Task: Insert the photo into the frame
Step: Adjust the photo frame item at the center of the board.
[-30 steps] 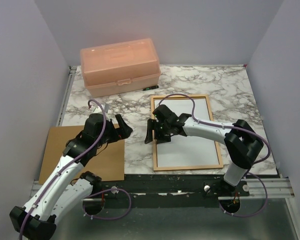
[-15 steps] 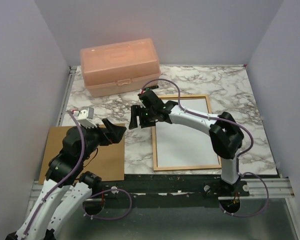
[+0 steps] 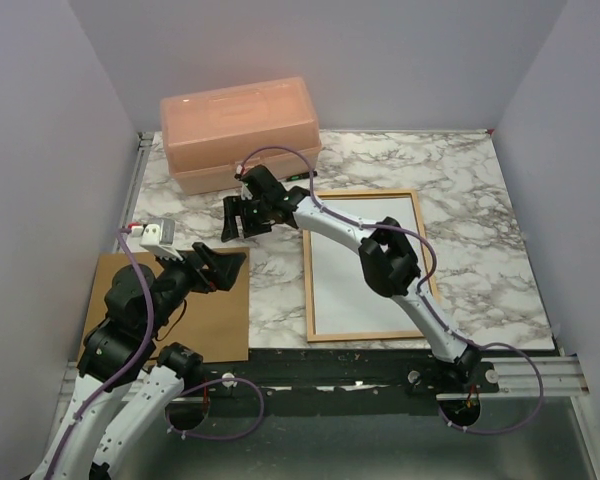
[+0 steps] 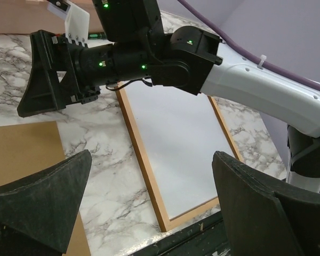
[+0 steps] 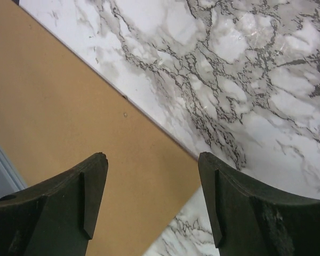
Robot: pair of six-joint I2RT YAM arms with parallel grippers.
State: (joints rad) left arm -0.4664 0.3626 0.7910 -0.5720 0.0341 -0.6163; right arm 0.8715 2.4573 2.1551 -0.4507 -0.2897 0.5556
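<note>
The orange-brown frame [image 3: 308, 275] lies flat on the marble at centre right. The photo [image 3: 370, 262] rests inside it with its plain white back up and its picture side hidden. In the left wrist view the frame [image 4: 143, 160] and the photo [image 4: 176, 133] lie below my fingers. My right gripper [image 3: 236, 220] reaches far left of the frame, over bare marble, open and empty. Seen from the left wrist, the right gripper [image 4: 42, 80] hangs above the marble. My left gripper [image 3: 225, 267] hovers wide open over the backing board's far right corner, holding nothing.
A brown backing board [image 3: 170, 310] lies at the near left; its edge [image 5: 69, 133] shows under the right gripper [image 5: 152, 160]. A pink plastic box [image 3: 240, 135] stands at the back left, with a small dark pen [image 3: 300, 175] beside it. The table's [image 3: 480, 180] black front rail runs along the near edge.
My right arm has swung left off the frame and out toward the pink box, jaws widening slightly. My left arm has risen higher above the table, still wide open.
</note>
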